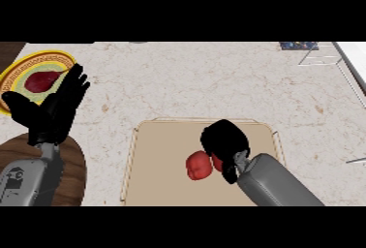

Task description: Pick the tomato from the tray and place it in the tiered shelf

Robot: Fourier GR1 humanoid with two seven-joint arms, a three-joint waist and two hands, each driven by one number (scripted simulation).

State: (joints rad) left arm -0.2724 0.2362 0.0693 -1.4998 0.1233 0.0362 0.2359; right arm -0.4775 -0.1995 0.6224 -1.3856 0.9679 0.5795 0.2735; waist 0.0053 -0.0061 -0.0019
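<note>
light: bright, even; shadows: faint; glare: none; edges: soft blur

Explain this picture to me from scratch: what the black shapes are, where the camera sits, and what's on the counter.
The camera sits in a robot's head and looks steeply down at a marble counter. The two grey tubes coming in from the bottom are its forearms, and each ends in a black hand.

The left hand is open, fingers straight and pointing up, resting near the left edge. Beside it lies a round plate with yellow and patterned rings and a dark red item on it.

The right hand is over a flat beige tray. Its fingers are curled round a red tomato, which is partly hidden behind them. Whether the tomato has left the tray cannot be told.

At the top right corner is a thin wire shelf.
</note>
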